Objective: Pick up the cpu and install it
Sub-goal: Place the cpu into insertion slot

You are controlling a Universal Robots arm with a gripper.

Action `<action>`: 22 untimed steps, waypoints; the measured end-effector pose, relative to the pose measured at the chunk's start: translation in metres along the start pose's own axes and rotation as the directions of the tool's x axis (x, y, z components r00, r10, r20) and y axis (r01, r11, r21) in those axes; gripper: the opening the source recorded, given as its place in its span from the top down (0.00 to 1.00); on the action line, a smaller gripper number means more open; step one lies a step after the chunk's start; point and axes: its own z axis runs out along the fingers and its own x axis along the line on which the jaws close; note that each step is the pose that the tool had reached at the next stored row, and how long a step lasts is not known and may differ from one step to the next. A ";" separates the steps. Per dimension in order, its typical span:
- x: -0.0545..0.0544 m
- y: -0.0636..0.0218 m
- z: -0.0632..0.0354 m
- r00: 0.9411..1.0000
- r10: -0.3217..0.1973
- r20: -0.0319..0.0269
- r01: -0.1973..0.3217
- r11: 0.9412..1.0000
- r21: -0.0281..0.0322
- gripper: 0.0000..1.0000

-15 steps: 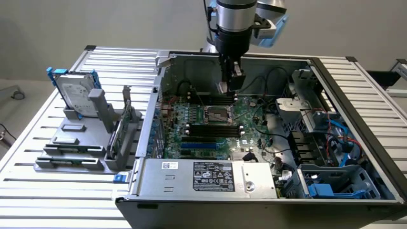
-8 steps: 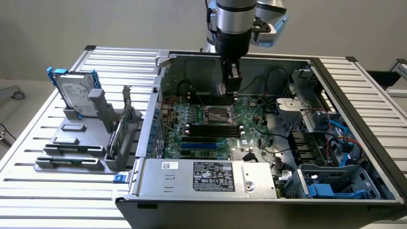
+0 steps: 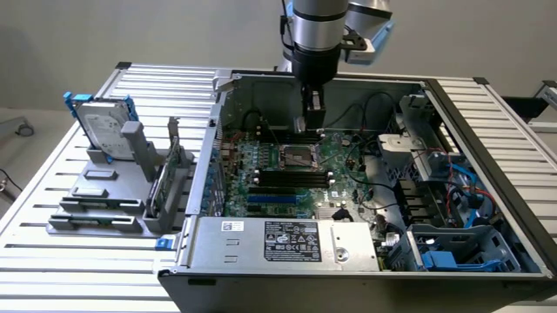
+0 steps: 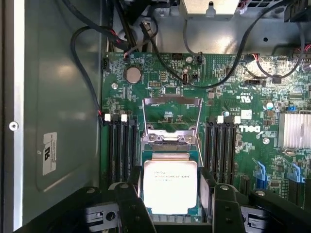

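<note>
The cpu [image 4: 170, 182], a small square chip with a bright silver top, is held above the motherboard socket [image 4: 171, 145]. The socket's metal retention frame [image 4: 171, 116] stands swung open beyond it. My gripper [image 4: 171, 194] holds the chip with its black fingers [image 4: 131, 208] on either side, gripping it by opposite edges. In the exterior view the gripper [image 3: 306, 125] points straight down inside the open computer case [image 3: 435, 91], a little above the board, and the cpu [image 3: 296, 156] is held at its fingertips, with the socket still empty.
Black memory slots [image 4: 121, 145] flank the socket on both sides. Cables [image 4: 87, 48] run along the case wall, and a finned heat sink [image 4: 295, 128] sits farther along the board. Outside the case, at the exterior view's left, a hard drive in a blue frame [image 3: 103, 127] stands on a grey holder [image 3: 104, 208].
</note>
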 end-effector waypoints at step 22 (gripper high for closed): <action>-0.001 -0.0160 0.0391 0.998 0.056 0.009 -0.056 0.998 -0.005 0.45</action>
